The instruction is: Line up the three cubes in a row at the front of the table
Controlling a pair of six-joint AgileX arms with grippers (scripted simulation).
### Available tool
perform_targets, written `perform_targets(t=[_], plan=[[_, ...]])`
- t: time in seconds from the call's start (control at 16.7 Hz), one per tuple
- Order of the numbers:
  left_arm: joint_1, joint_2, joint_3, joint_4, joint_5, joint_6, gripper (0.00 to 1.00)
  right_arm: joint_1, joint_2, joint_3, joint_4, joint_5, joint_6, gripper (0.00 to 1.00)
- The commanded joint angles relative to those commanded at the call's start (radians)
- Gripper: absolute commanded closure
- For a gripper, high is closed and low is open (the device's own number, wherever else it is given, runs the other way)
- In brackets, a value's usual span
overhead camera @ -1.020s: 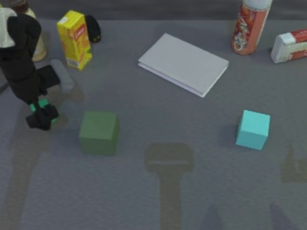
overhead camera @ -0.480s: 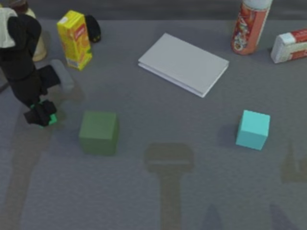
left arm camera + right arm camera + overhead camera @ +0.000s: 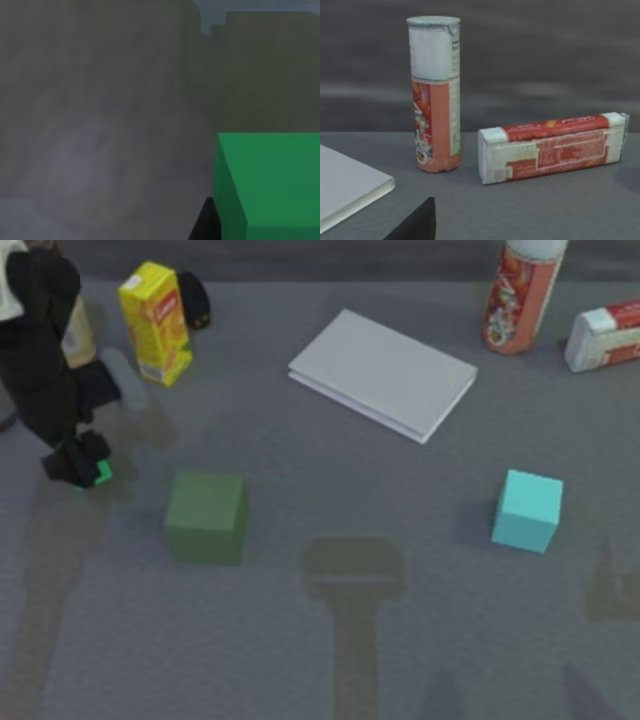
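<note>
Left pincer [image 3: 80,468]: I hold the small bright green cube [image 3: 102,474] clamped, clear of the counter [image 3: 320,660], for carrying.
Right pincer: out of sight.

A: Top view looks down at a slant on the table [image 3: 330,660]. Left wrist?

B: Pressed close over the small green cube [image 3: 270,185]. Right wrist faces the canister [image 3: 434,95], shared with top.

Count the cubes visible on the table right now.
3: the small green cube in the left end effector at far left, the olive cube left of centre, the cyan cube at right.
</note>
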Motion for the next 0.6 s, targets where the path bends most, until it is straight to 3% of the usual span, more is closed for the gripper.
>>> perform_targets(t=[0.24,0.6], plan=[[0.012,-0.047,0.084,-0.142,-0.001,-0.003,1.00,0.000,0.000,0.000,0.000,0.000,0.000,0.00],[0.006,-0.055,0.099,-0.161,-0.001,-0.003,1.00,0.000,0.000,0.000,0.000,0.000,0.000,0.00]])
